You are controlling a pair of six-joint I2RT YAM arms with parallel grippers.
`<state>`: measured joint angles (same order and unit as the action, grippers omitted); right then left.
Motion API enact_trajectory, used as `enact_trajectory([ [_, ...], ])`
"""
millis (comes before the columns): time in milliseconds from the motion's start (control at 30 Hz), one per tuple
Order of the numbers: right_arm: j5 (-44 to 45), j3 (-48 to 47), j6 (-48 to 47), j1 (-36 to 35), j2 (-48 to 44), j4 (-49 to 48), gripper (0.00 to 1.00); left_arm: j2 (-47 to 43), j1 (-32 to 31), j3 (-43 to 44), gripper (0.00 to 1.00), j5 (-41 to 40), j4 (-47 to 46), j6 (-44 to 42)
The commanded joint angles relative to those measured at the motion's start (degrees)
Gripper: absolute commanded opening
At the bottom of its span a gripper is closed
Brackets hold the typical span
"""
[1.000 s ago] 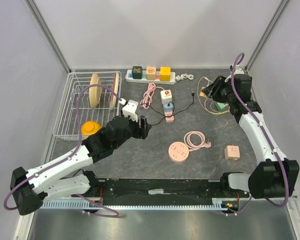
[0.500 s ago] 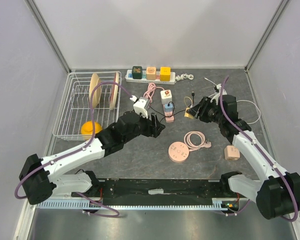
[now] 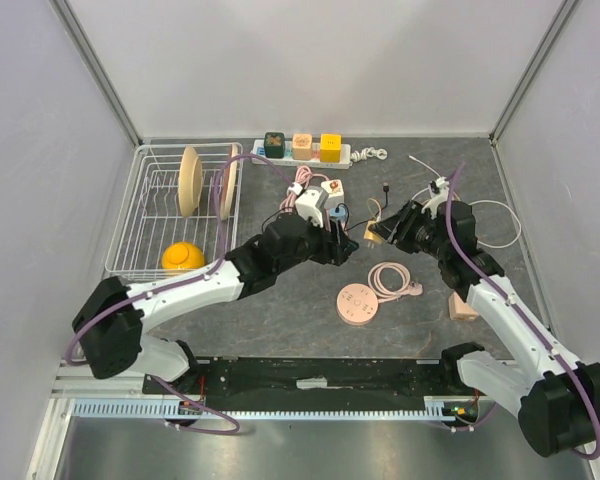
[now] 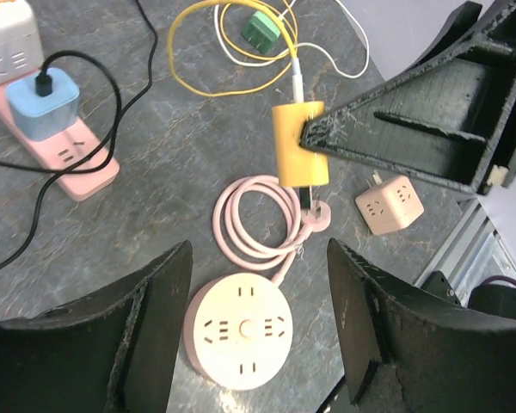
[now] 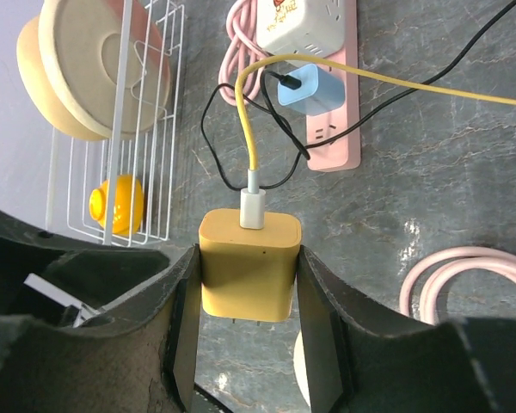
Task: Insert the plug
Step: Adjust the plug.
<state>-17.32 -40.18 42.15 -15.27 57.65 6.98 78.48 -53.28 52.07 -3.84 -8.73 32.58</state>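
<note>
Yellow boxy charger plug (image 3: 373,232) sits clamped in the right gripper (image 3: 384,231), just beside the released, empty left gripper (image 3: 344,244). Left wrist: the plug hangs ahead of the spread jaws, beyond a round pink socket disc (image 4: 241,327) whose markings are unreadable. Right wrist: fingers (image 5: 185,297) pinch the plug's sides.

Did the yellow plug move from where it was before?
Yes. The right end effector carried the yellow plug leftward and nearer, so it now sits just behind the round pink socket, which stayed put.
</note>
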Motion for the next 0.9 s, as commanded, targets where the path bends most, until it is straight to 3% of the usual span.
enact_trajectory([
  [0, -0.3, 0.5, 5.1, -0.7, -2.0, -3.7, 0.00, 5.4, -1.0, 4.4, 0.70, -2.2, -8.0, -0.8],
  [367, 0.8, 0.7, 8.3, -1.7, -2.6, -4.3, 0.00, 13.2, -1.7, 9.5, 0.69, 0.0, -14.6, -2.4],
  [633, 1.1, 0.5, 9.1, -2.0, -2.5, -4.4, 0.00, 15.7, -1.8, 10.9, 0.60, -1.0, -15.3, -2.6],
  [833, -1.3, 0.0, 8.5, -2.2, -2.2, -3.6, 0.09, 15.2, -1.9, 9.5, 0.34, -0.6, -15.9, -8.7],
  [867, -1.7, -0.2, 8.0, -2.1, -2.1, -3.0, 0.13, 15.0, -1.8, 9.3, 0.18, -0.2, -16.0, -10.5],
])
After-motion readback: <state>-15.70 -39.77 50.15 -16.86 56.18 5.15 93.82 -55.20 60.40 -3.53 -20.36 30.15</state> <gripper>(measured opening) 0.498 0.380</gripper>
